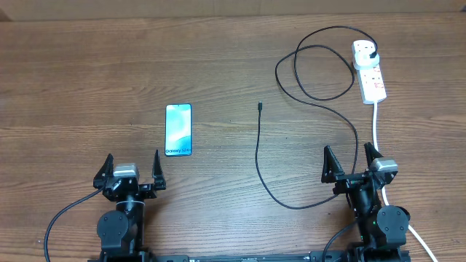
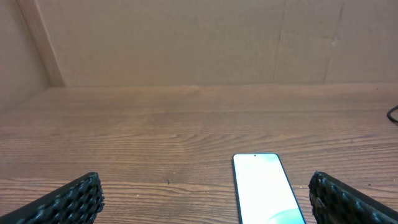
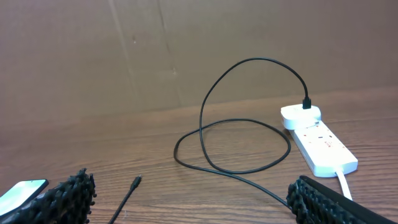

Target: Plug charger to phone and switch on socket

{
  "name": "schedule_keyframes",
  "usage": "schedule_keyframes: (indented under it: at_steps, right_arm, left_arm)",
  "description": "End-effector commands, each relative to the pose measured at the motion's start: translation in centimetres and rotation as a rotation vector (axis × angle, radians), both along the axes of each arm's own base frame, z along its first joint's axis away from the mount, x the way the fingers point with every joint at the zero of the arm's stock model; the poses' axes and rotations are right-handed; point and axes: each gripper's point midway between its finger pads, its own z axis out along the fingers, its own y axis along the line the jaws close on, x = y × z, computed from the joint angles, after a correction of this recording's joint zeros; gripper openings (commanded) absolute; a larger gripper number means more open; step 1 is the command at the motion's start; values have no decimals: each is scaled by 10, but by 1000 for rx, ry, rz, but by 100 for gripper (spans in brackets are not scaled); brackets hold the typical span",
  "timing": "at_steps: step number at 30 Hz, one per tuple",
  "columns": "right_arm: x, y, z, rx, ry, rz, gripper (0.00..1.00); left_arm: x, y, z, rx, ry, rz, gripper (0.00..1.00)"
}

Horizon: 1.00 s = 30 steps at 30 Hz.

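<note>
The phone [image 1: 178, 129] lies flat with its light blue screen up, just ahead of my left gripper [image 1: 132, 161], which is open and empty. In the left wrist view the phone [image 2: 264, 186] sits nearer the right finger [image 2: 339, 199] of the left gripper [image 2: 205, 200]. The charger's black cable [image 1: 257, 156] snakes across the table, its connector tip [image 1: 260, 107] lying loose mid-table. Its plug [image 1: 373, 54] is in the white socket [image 1: 370, 73] at the far right. My right gripper [image 1: 348, 154] is open and empty, and the cable [image 3: 255, 60] runs under it. The tip [image 3: 135, 182] lies ahead to its left.
The socket's thick white lead [image 1: 376, 127] runs down the table past the right arm. The cable loops [image 3: 233, 146] lie to the left of the socket [image 3: 320, 143]. A brown cardboard wall [image 2: 186, 43] closes the far side of the table.
</note>
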Motion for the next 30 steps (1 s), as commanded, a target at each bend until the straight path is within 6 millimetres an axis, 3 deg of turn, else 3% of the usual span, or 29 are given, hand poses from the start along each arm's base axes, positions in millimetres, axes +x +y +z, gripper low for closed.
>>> schedule_keyframes:
  at_steps: [1, 22, 30]
  right_arm:
    - [0, 0, -2, 1, -2, -1, 100]
    - [0, 0, -2, 1, -2, 0, 100]
    - [0, 0, -2, 1, -2, 0, 100]
  left_arm:
    - [-1, 2, 2, 10, -11, 13, 100]
    - [-1, 2, 2, 10, -13, 14, 100]
    - [-1, 11, 3, 29, -16, 64, 100]
